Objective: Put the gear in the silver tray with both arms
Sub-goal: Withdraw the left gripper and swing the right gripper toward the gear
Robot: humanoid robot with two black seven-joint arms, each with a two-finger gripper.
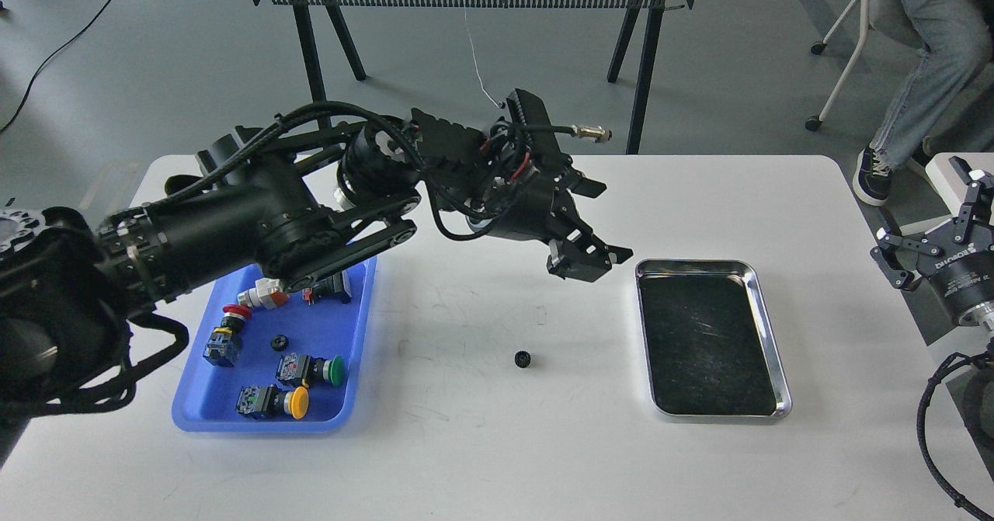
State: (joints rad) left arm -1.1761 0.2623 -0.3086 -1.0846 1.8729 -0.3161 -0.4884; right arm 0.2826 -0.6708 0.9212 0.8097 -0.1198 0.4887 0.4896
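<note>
Although it is the smallest object in view, the gear point(523, 359) is the piece to be moved: a dark toothed wheel lying flat on the white bench point(481, 443), roughly midway between the blue tray point(359, 335) and the silver tray point(713, 268), touching neither. By its look it is judged light, rigid and not fragile; the toothed rim should give some purchase, but so low a profile leaves little to pinch, and a hold across opposite teeth, taken from above, seems the soundest.

Left tool point(598, 226): raised above the bench, up and to the right of the gear, with its two fingers spread and nothing between them. It hangs nearer the silver tray's far-left corner than the gear, so it would have to come back toward the robot and descend.

Right tool point(936, 230): at the right edge of the view, off the bench and well apart from the gear, beyond the silver tray; its fingers stand spread and hold nothing.

Silver tray: its dark, scratched bottom carries nothing. Blue tray: holds several push-button switches with red, green and yellow caps, and a second small dark gear-like piece point(279, 342). A further table and a seated person's legs point(924, 63) lie beyond.
</note>
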